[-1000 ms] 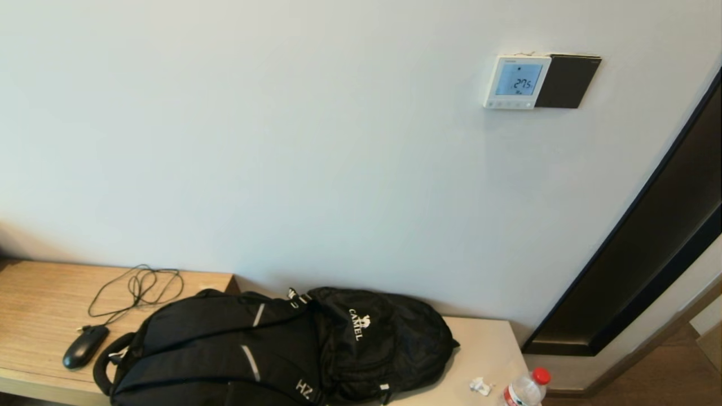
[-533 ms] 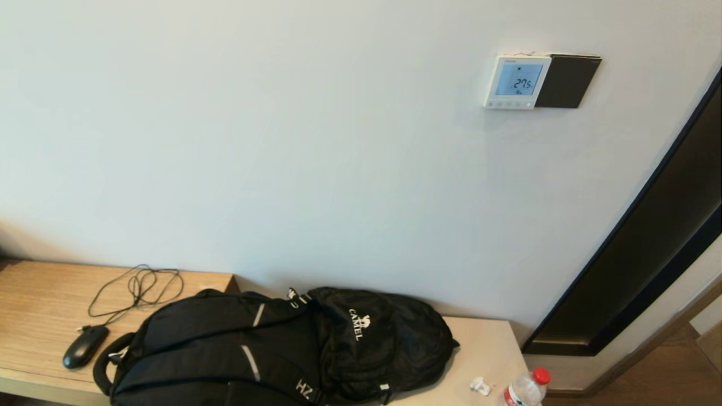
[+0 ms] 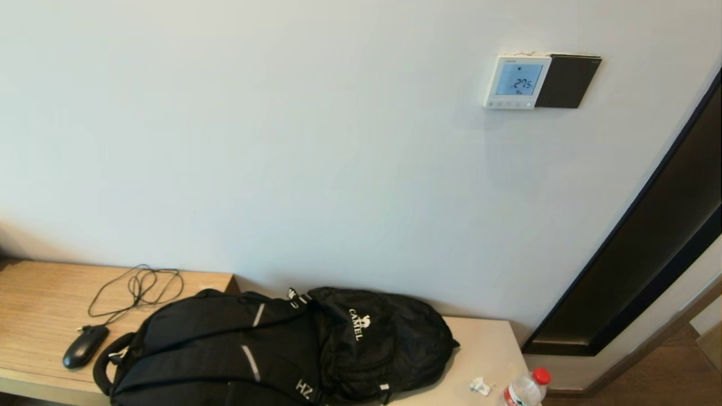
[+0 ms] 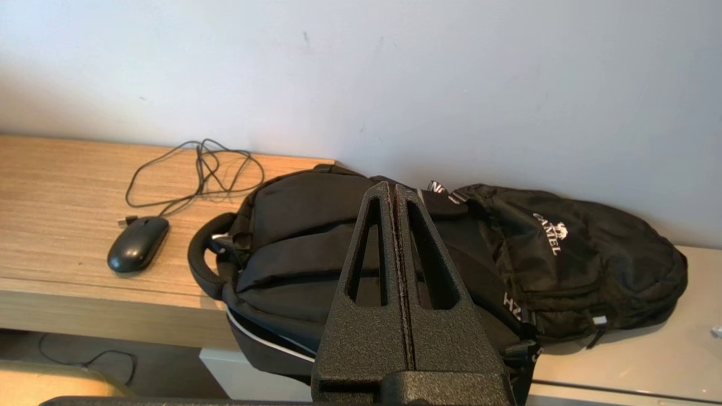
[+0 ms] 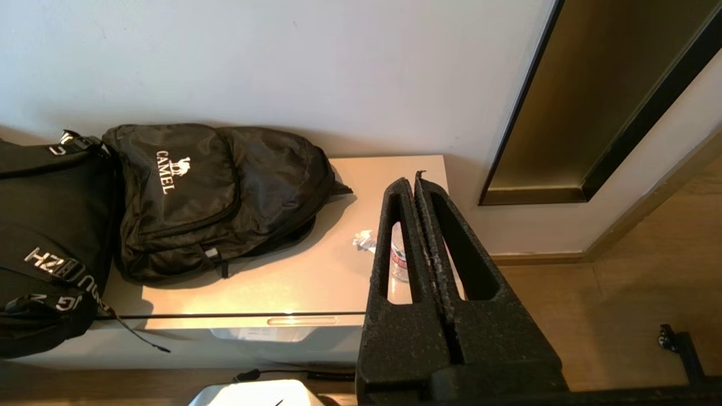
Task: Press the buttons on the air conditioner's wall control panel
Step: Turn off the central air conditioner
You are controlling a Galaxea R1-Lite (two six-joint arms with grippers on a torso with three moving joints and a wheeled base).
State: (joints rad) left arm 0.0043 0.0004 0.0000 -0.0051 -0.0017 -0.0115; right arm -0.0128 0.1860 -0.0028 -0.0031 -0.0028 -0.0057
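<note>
The wall control panel (image 3: 516,82) is a small white square thermostat high on the wall at the right in the head view, its light-blue screen showing dark digits. The buttons (image 3: 509,104) form a tiny pale row along its bottom strip. Neither gripper shows in the head view. My left gripper (image 4: 393,189) is shut and empty, held low in front of the black backpack. My right gripper (image 5: 413,180) is shut and empty, low in front of the pale desk's right end. The panel is out of both wrist views.
A dark square plate (image 3: 567,82) adjoins the panel's right side. A black backpack (image 3: 271,349) lies on the desk (image 3: 491,349) with a mouse (image 3: 84,346), a cable, a crumpled paper scrap (image 3: 480,386) and a red-capped bottle (image 3: 527,389). A dark recess (image 3: 648,254) is at the right.
</note>
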